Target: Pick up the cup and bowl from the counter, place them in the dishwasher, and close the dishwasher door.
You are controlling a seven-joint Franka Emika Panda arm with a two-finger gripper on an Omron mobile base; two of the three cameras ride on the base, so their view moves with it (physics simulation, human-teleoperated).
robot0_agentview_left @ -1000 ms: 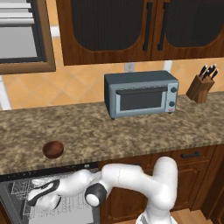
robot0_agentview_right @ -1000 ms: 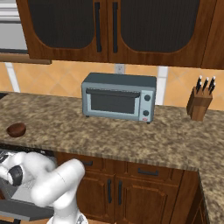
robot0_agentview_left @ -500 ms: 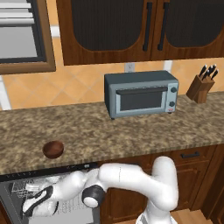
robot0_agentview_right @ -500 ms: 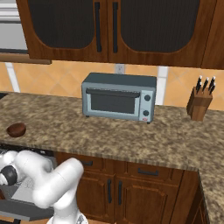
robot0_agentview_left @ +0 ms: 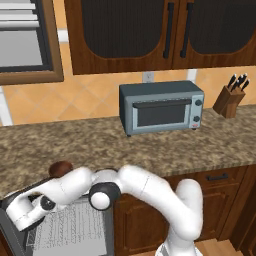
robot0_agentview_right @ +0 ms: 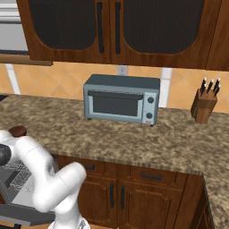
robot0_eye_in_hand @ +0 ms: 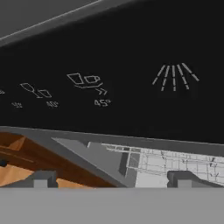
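The jaws (robot0_eye_in_hand: 111, 178) stand apart and empty, low at the open dishwasher (robot0_agentview_left: 70, 227), facing its dark control strip (robot0_eye_in_hand: 131, 87). The bowl (robot0_agentview_left: 60, 169) sits above them on the tabletop (robot0_agentview_left: 150, 150), near its front edge.

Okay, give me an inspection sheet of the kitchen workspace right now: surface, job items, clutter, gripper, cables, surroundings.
Surface: long speckled brown-and-tan granite counter on dark wooden cabinets.
Job's things: small glossy dark reddish-brown bowl on the counter's left end; grey dishwasher door open, white wire racks visible inside. Cup: nothing seen.
Clutter: grey toaster oven; wooden knife block at the far right.
Gripper: two-finger gripper open, empty, close to the dishwasher's black control strip.
Cables: nothing seen.
Surroundings: dark wooden wall cabinets, orange tiled backsplash, wall outlet.
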